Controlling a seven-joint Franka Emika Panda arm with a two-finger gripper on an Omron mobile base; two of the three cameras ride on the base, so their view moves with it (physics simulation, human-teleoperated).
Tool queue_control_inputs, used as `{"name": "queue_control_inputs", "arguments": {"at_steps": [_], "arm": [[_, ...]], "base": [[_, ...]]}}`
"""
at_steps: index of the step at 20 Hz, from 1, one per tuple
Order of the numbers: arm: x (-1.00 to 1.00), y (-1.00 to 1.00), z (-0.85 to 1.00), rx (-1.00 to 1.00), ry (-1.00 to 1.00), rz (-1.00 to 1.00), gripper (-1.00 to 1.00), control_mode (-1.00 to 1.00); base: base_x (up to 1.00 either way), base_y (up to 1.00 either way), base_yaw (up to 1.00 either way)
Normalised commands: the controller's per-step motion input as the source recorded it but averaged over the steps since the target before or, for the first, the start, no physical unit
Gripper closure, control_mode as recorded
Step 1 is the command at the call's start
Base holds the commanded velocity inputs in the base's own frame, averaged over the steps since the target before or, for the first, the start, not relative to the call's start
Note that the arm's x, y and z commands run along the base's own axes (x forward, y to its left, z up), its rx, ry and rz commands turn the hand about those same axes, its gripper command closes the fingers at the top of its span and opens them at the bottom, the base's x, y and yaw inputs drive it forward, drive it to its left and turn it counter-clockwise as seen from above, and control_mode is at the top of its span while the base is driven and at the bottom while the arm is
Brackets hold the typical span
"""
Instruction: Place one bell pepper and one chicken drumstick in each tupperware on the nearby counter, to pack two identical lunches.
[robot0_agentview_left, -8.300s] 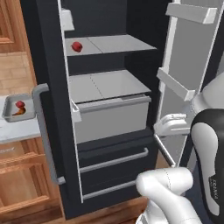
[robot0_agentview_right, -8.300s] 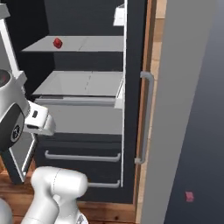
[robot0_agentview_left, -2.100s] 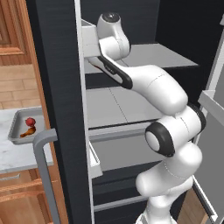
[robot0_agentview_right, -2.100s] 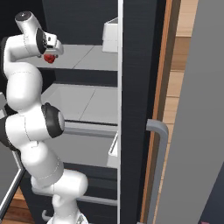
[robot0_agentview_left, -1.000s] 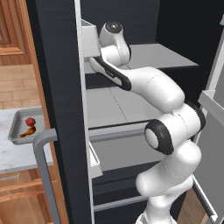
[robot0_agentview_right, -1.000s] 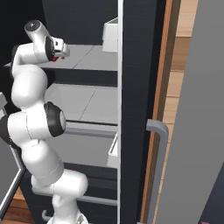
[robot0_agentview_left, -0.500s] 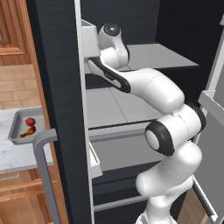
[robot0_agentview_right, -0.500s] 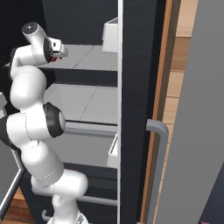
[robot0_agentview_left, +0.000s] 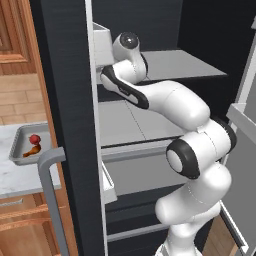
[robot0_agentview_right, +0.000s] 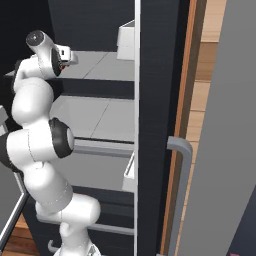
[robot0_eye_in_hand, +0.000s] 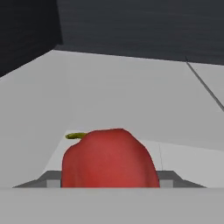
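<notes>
Reaching onto the fridge shelf (robot0_eye_in_hand: 131, 87), our gripper (robot0_agentview_right: 64, 56) has a red bell pepper (robot0_eye_in_hand: 109, 159) low in the hand view's centre; whether the jaws grip it, we cannot tell. Left, a grey tupperware (robot0_agentview_left: 17, 150) holds another pepper (robot0_agentview_left: 34, 139).

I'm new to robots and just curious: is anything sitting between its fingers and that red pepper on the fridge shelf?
Nothing visible does. In the hand view the bell pepper sits right at the fingers on the bare grey shelf.
</notes>
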Motion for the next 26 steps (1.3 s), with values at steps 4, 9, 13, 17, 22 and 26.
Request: {"name": "queue_control_inputs", "arguments": {"at_steps": [4, 9, 13, 17, 22, 26], "arm": [[-0.41, -0.01, 0.02, 0.0, 0.13, 0.0, 1.0, -1.0], [-1.0, -0.25, 0.38, 0.0, 0.05, 0.0, 1.0, -1.0], [-1.0, -0.61, 0.07, 0.0, -0.01, 0.0, 1.0, -1.0], [-1.0, -0.89, -0.16, 0.0, -0.13, 0.0, 1.0, -1.0], [-1.0, -0.74, -0.07, 0.0, -0.33, 0.0, 1.0, -1.0], [-1.0, -0.43, 0.02, 0.0, -0.43, 0.0, 1.0, -1.0]], "base": [[0.0, 0.0, 0.0], [0.0, 0.0, 0.0], [0.0, 0.0, 0.0], [0.0, 0.0, 0.0], [0.0, 0.0, 0.0], [0.0, 0.0, 0.0]]}}
